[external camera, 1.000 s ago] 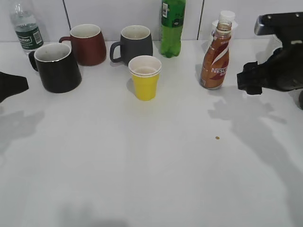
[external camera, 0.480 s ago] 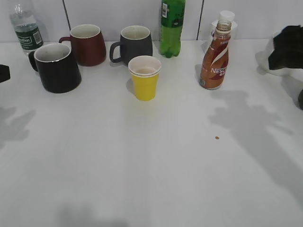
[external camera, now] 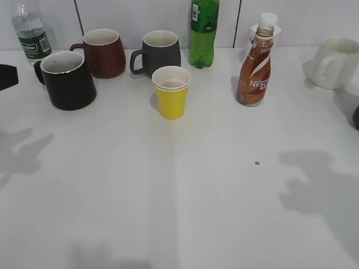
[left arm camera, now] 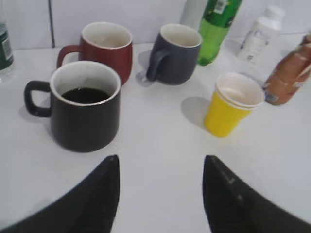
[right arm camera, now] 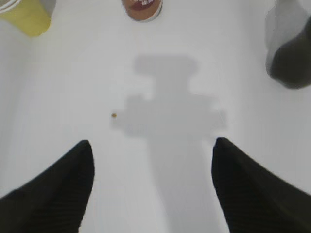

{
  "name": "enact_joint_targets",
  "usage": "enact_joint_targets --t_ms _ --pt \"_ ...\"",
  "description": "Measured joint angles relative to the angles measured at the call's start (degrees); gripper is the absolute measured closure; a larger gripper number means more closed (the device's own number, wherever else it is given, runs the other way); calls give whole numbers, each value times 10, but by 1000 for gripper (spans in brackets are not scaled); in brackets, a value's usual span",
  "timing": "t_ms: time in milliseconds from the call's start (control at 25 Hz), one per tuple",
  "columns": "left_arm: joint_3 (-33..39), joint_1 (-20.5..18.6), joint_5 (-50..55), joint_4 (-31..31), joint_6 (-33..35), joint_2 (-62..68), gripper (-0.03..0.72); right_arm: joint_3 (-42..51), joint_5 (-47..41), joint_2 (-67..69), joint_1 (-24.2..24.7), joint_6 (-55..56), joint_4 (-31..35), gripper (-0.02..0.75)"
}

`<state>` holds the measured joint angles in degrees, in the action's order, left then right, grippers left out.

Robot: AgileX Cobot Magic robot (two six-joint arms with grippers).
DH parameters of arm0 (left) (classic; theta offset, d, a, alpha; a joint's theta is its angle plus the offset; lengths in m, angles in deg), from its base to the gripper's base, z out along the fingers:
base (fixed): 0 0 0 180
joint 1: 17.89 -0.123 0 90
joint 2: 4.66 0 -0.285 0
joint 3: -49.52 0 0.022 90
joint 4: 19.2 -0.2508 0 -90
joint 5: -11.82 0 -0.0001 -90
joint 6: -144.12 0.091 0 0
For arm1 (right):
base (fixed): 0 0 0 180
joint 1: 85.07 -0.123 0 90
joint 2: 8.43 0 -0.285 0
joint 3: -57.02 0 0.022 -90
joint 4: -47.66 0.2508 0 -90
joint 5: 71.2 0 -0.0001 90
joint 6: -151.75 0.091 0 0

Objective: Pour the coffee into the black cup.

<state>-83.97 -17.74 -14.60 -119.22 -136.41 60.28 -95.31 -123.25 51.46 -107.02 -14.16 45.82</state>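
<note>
Exterior view, change: the right arm, beside the Nescafé coffee bottle [external camera: 256, 67] a second ago, has withdrawn out of frame, revealing a white mug [external camera: 335, 63].
Left pincer [left arm camera: 160, 194]: released, empty, pulled back.
Right pincer [right arm camera: 150, 184]: released, holding nothing, high above the surface [external camera: 179, 196].
Black cup [left arm camera: 85, 110]: far left, already holding dark coffee; bottle upright.
Meaning: pour looks finished.
Room: white surface, tiled wall; one crumb [external camera: 257, 163].

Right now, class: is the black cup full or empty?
Partly full. The left wrist view looks down into the black cup and shows dark liquid well below its white-lined rim.
</note>
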Motion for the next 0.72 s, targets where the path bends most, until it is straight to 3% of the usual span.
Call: enact_joint_targets --t_ms 360,720 --pt "0 20 -27 0 0 -30 273 164 -50 -284 0 -2 -23 148" --pt "0 21 -81 -1 0 -40 272 204 -73 -483 0 -48 -20 148"
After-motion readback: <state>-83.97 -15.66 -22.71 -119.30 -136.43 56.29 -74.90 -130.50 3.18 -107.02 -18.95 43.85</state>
